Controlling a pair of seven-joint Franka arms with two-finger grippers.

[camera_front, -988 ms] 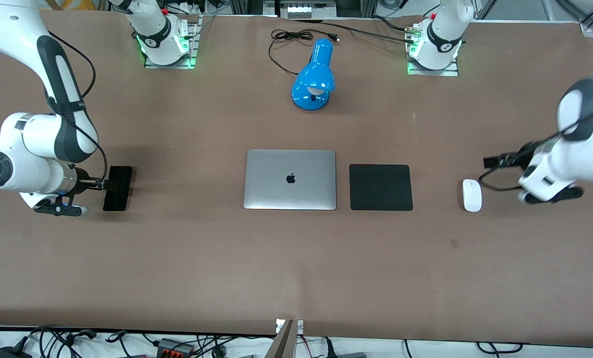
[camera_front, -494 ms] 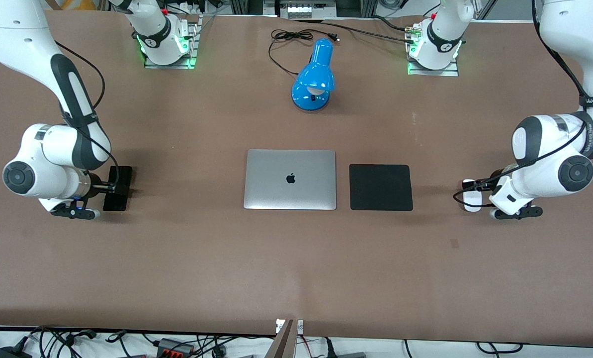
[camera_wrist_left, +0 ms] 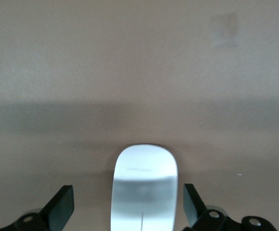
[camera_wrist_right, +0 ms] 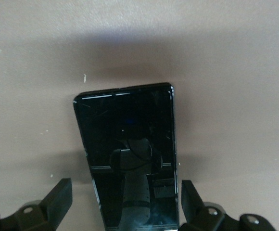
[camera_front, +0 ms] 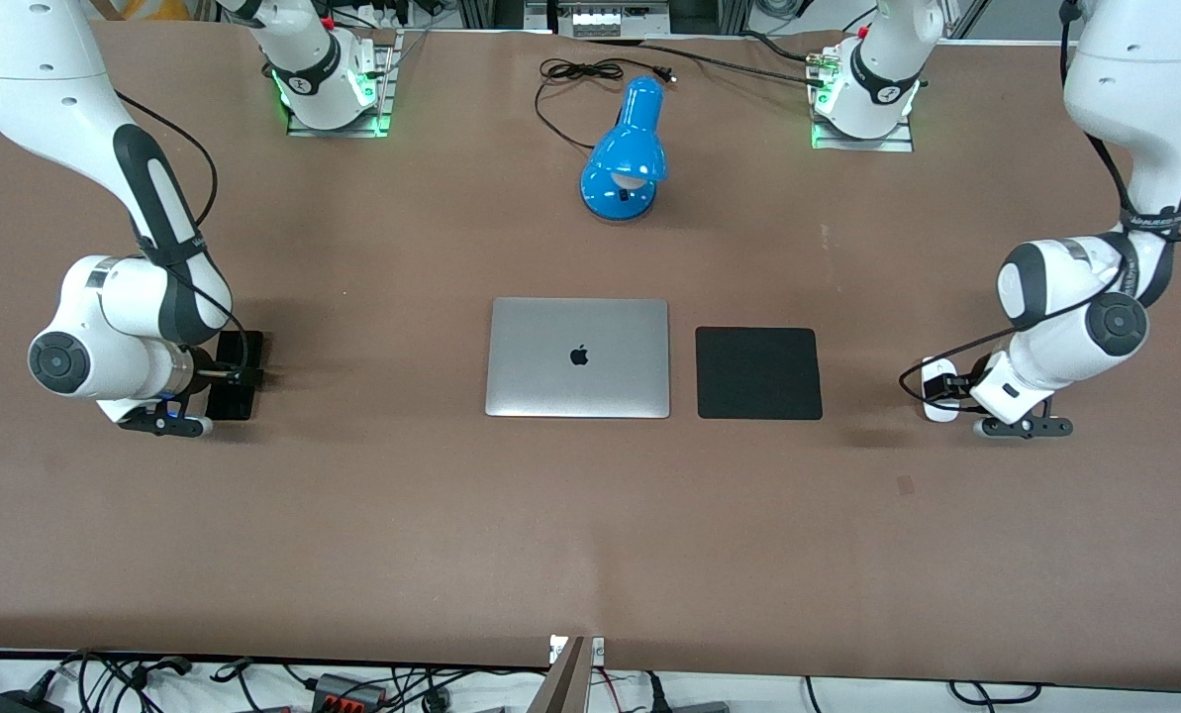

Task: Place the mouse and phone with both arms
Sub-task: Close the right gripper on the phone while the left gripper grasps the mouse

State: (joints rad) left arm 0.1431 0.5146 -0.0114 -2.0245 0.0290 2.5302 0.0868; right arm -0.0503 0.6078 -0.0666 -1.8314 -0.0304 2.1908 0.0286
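Mouse (camera_wrist_left: 144,190) and phone (camera_wrist_right: 128,156) lie between spread fingers (camera_wrist_left: 61,208).

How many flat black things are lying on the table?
2. The phone lies at the right arm's end of the table, partly under the right gripper. The mouse pad lies beside the laptop.

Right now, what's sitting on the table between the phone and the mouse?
In the front view, the closed silver laptop and the black mouse pad lie between the phone and the mouse.
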